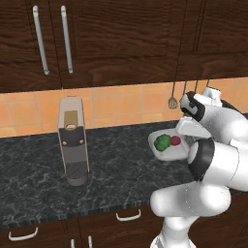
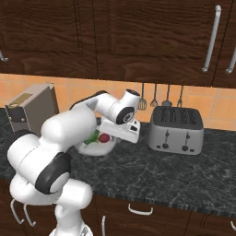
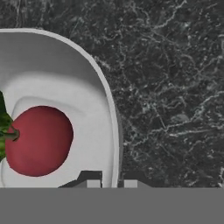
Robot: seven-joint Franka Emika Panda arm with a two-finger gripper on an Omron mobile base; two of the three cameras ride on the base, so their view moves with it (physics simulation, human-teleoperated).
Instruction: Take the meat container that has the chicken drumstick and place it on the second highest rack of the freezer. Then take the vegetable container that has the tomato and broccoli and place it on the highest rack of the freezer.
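Observation:
The vegetable container (image 1: 170, 154) is a white dish on the dark counter, with the broccoli (image 1: 162, 142) and the tomato (image 1: 176, 140) in it. My gripper (image 3: 112, 183) is shut on its rim (image 3: 105, 87), one fingertip inside the dish and one outside. Close up in the hand view, the tomato (image 3: 39, 141) lies left of the fingers and a bit of broccoli (image 3: 3, 127) shows at the edge. From the right base view the hand (image 2: 120, 131) reaches down over the dish (image 2: 94, 150). I cannot tell whether the dish is lifted. The freezer and the meat container are out of view.
A grey coffee machine (image 1: 72, 140) stands on the counter left of the dish. A silver toaster (image 2: 176, 129) stands to its right. Utensils (image 1: 173, 99) hang on the tiled wall behind, under dark wall cabinets. Bare marbled counter (image 3: 175, 87) lies beside the dish.

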